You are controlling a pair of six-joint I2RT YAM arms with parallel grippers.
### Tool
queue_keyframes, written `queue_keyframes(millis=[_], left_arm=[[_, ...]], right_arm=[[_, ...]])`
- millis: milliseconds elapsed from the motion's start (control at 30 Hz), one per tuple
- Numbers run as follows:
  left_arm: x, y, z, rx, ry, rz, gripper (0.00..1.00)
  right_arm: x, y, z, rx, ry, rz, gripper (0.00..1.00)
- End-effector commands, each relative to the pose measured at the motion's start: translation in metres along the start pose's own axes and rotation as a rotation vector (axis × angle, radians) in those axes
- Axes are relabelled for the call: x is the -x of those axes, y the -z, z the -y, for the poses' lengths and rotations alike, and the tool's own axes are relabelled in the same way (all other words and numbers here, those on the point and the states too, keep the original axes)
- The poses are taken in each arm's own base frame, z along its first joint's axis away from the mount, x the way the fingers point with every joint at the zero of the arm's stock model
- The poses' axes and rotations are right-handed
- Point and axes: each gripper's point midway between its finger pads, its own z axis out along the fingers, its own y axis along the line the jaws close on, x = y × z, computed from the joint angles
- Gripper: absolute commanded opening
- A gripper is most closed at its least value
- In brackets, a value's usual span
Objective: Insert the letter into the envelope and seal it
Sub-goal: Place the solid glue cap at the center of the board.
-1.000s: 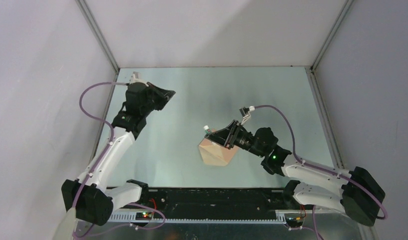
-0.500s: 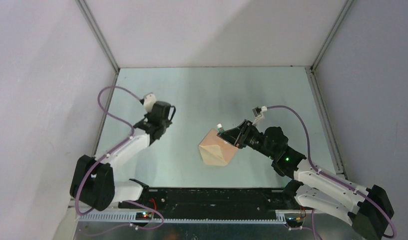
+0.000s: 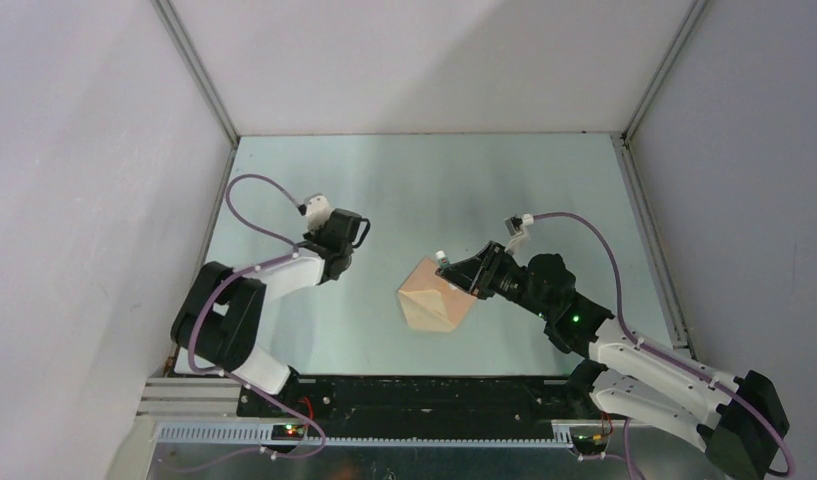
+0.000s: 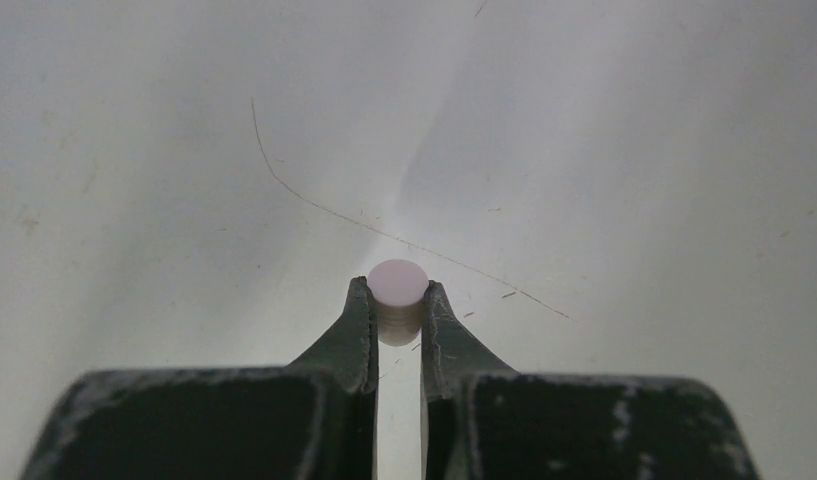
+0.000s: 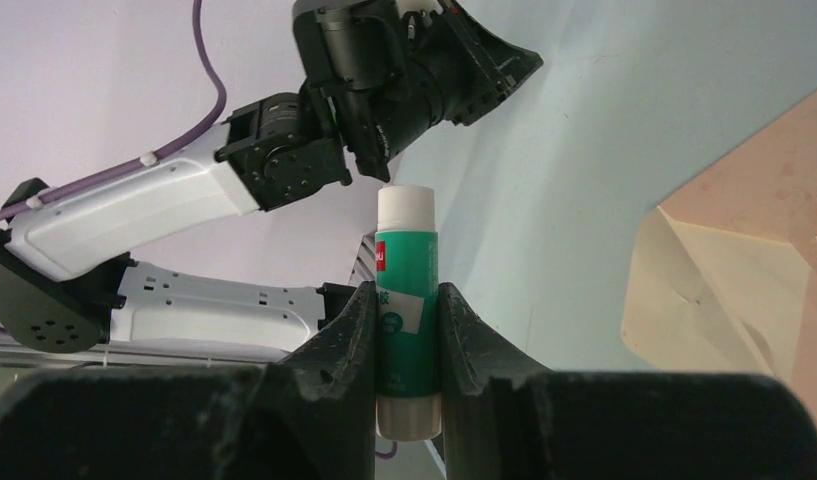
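Observation:
The tan envelope [image 3: 432, 300] lies flat at the table's middle with its paler flap open; its edge shows at the right of the right wrist view [image 5: 754, 250]. The letter does not show as a separate sheet. Just right of the envelope, my right gripper [image 3: 456, 270] is shut on a green glue stick [image 5: 405, 260] with a white end, which points up and left above the envelope's top corner. My left gripper [image 4: 398, 300] is shut on a small pale round cap [image 4: 398, 280] just above the bare table. In the top view it sits left of the envelope [image 3: 346, 238], well apart from it.
Grey walls with metal corner posts [image 3: 196, 72] close the table on three sides. The left arm [image 5: 164, 200] folds low along the table's left side. A black rail [image 3: 424, 395] runs along the near edge between the arm bases.
The left arm has swung from the back left corner down and toward the middle, carrying the cap low over the table. The right arm drew slightly right off the envelope, then stayed still.

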Motion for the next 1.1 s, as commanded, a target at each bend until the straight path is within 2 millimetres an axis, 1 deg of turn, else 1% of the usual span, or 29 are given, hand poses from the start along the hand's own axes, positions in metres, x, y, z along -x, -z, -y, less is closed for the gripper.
queue_keyframes(millis=[0,167,233,267,333,467,667,867,967,1067], left_arm=[[0.007,-0.007,0.013,0.008,0.075,0.021,0.0],[-0.004,-0.006,0.014,-0.024,0.111,0.004,0.01],[-0.007,-0.006,0.013,-0.018,0.103,-0.012,0.11],[-0.011,-0.007,0.011,-0.009,0.093,-0.024,0.23],[-0.017,-0.008,0.011,-0.006,0.081,-0.049,0.29],[-0.027,-0.01,0.011,-0.002,0.083,-0.088,0.3],[-0.035,-0.01,0.01,0.006,0.074,-0.114,0.29],[-0.041,-0.011,0.007,0.018,0.039,-0.146,0.33],[-0.047,-0.012,0.007,0.022,0.024,-0.166,0.38],[-0.048,-0.011,0.009,0.014,0.023,-0.178,0.4]], right_arm=[[0.009,0.005,-0.006,0.013,0.029,0.04,0.0],[0.013,0.007,-0.005,0.003,0.035,0.057,0.0],[0.013,0.007,-0.005,0.003,0.038,0.059,0.0],[0.013,0.006,-0.005,0.006,0.039,0.058,0.0],[0.012,0.006,-0.006,0.009,0.039,0.053,0.0],[0.011,0.005,-0.006,0.013,0.041,0.048,0.0],[0.011,0.005,-0.004,0.008,0.044,0.045,0.0],[0.011,0.004,-0.002,0.0,0.043,0.048,0.0],[0.012,0.003,-0.002,0.002,0.042,0.051,0.0],[0.012,0.004,-0.003,0.005,0.047,0.05,0.0]])
